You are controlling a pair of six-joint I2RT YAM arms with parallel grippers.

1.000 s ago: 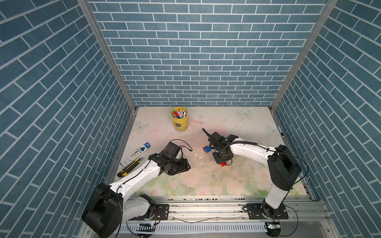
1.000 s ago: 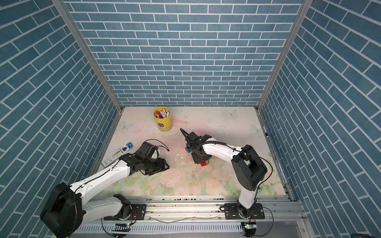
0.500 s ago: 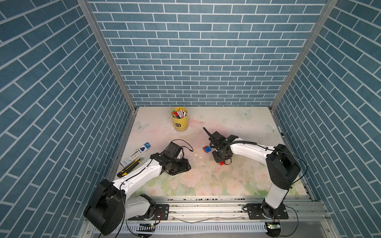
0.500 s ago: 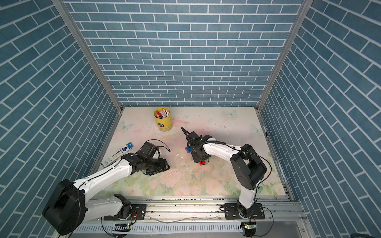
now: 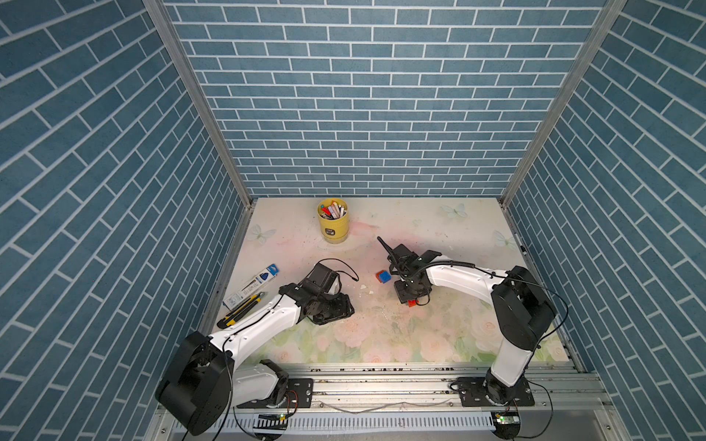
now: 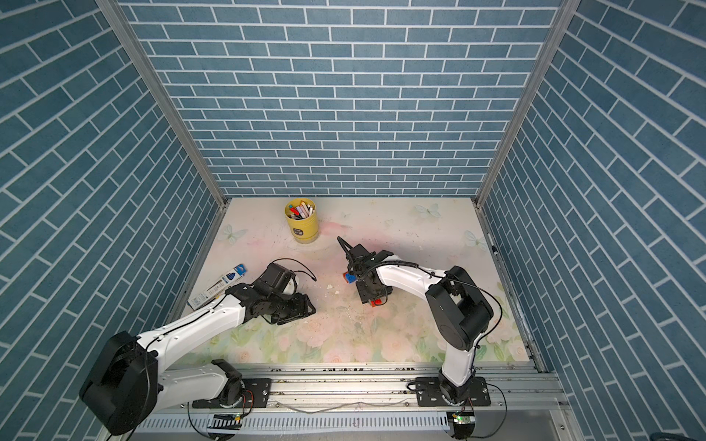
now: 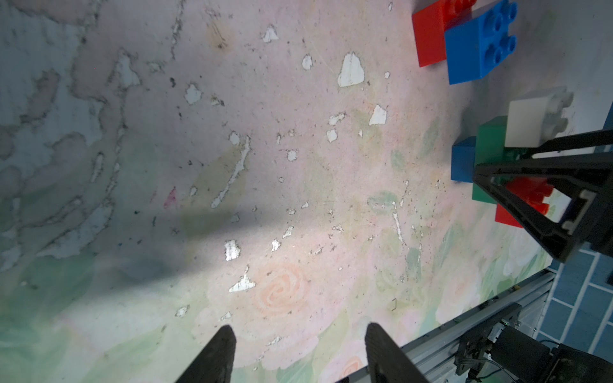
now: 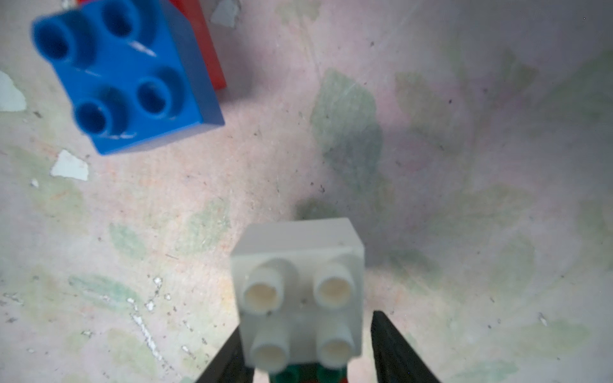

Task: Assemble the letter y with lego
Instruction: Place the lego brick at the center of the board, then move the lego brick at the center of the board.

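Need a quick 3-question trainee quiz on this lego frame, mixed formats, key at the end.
1. True or false: the left hand is holding a brick.
2. In the right wrist view, which brick sits between the fingers of the right hand? A blue, B white, C yellow.
3. The loose blue brick touches a brick of what colour?
Key:
1. False: its fingers are apart with nothing between them.
2. B: the white brick.
3. Red: the red brick.
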